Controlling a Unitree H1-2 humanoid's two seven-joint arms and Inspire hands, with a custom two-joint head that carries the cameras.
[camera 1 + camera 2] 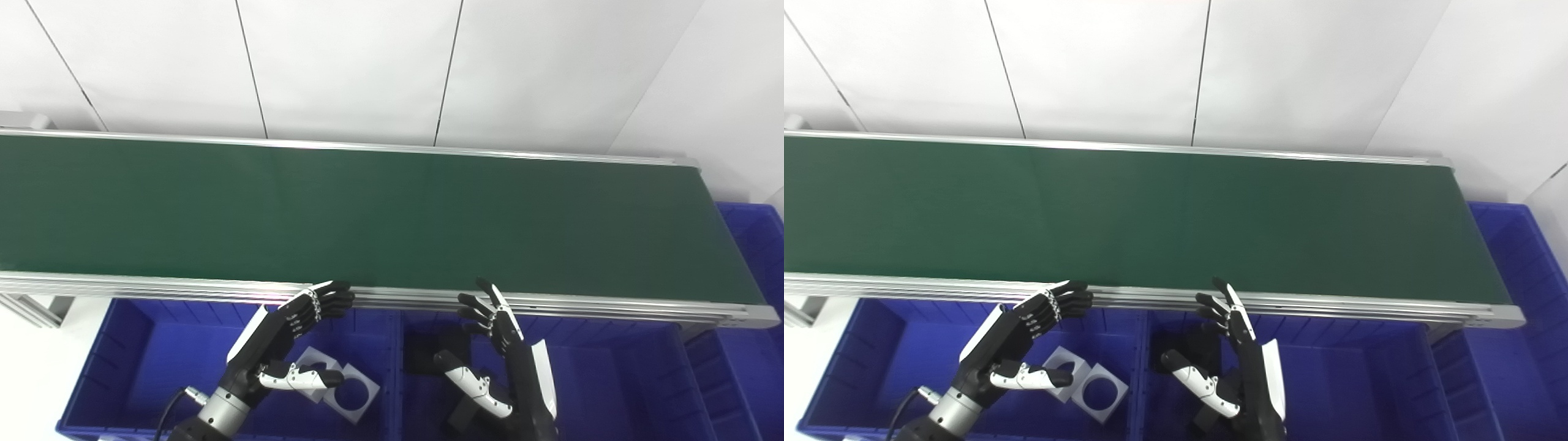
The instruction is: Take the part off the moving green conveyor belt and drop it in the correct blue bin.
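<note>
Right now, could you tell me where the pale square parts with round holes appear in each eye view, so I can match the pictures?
Left eye view: the pale square parts lie in the left blue bin, bottom centre-left, beside the left hand.
Right eye view: the same parts sit further left.
Shared landmark: the conveyor belt's right end.
</note>
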